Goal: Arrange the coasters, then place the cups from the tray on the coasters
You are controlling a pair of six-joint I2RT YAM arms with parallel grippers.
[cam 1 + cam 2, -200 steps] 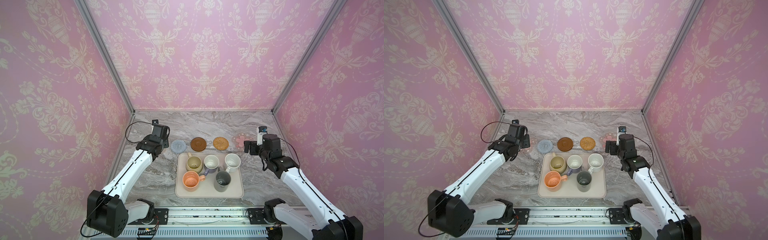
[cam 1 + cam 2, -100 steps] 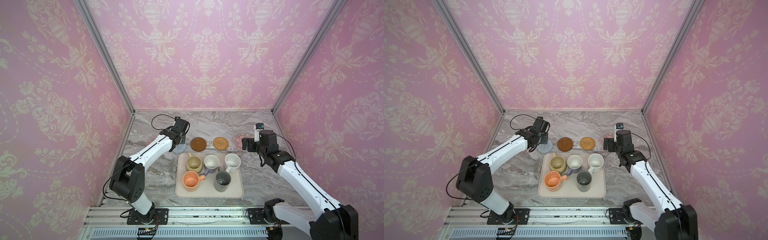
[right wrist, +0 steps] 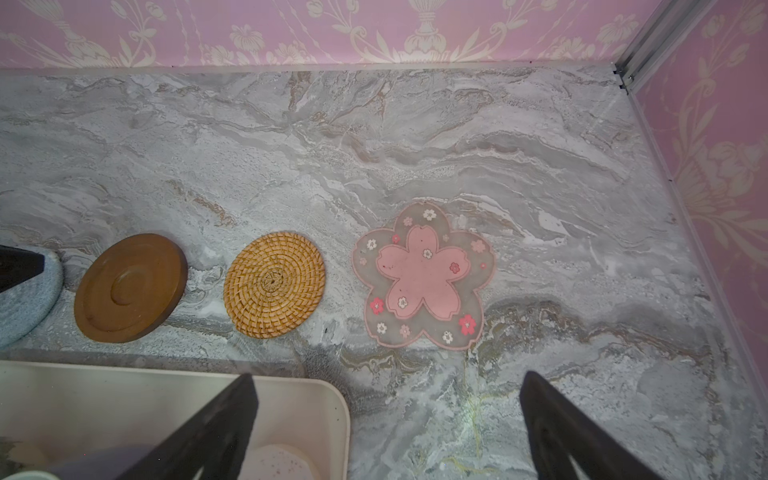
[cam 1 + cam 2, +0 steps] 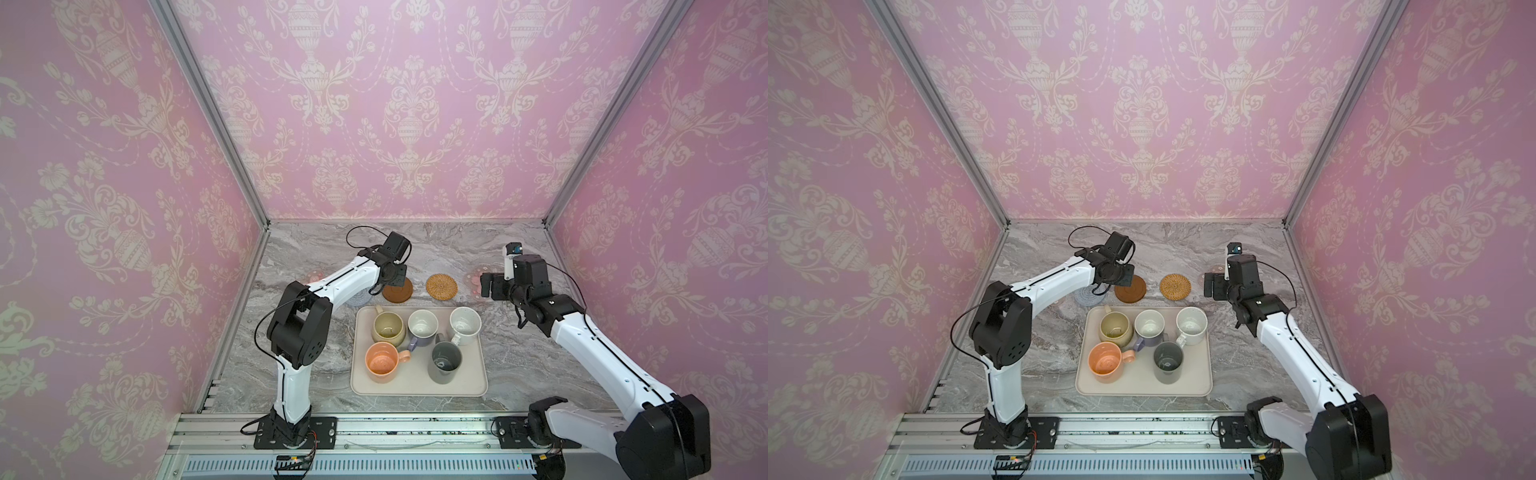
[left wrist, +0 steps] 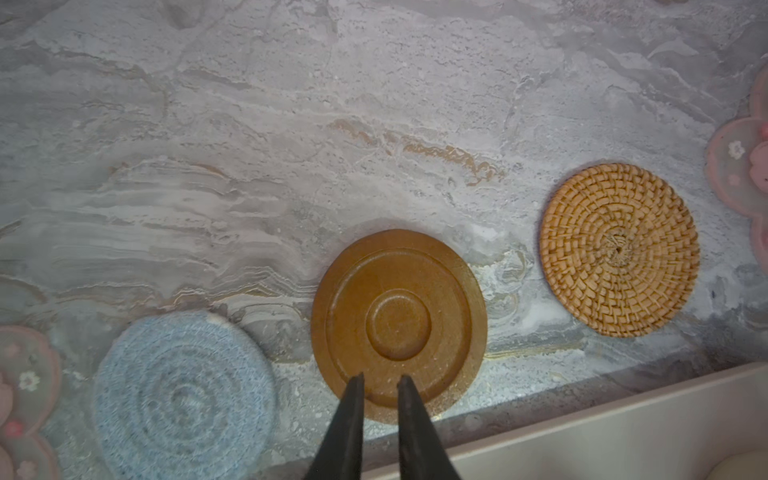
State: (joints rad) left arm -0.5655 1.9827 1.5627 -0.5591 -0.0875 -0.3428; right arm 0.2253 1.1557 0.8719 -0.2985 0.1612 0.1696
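The grey marble desk (image 4: pixel 436 245) carries the cream tray (image 4: pixel 415 384). It shows whole in both top views, with five mugs (image 4: pixel 423 323) standing on it, but the right wrist view cuts it to a corner. Beyond it lie the coasters. The left arm hides most of the blue one (image 5: pixel 183 395) from above. The left wrist view shows it beside the brown disc (image 5: pixel 399 324) and the rattan round (image 5: pixel 619 249). The pink flower (image 3: pixel 424 276) is clear only in the right wrist view. The left fingers (image 5: pixel 347 424) are almost pinched together, empty, over the disc's rim. The right fingers (image 3: pixel 216 419) are spread wide, empty.

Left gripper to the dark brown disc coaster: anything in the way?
Nothing visible. The left gripper hangs right over the rim of the dark brown disc coaster; the blue-grey woven round coaster lies beside it, apart.
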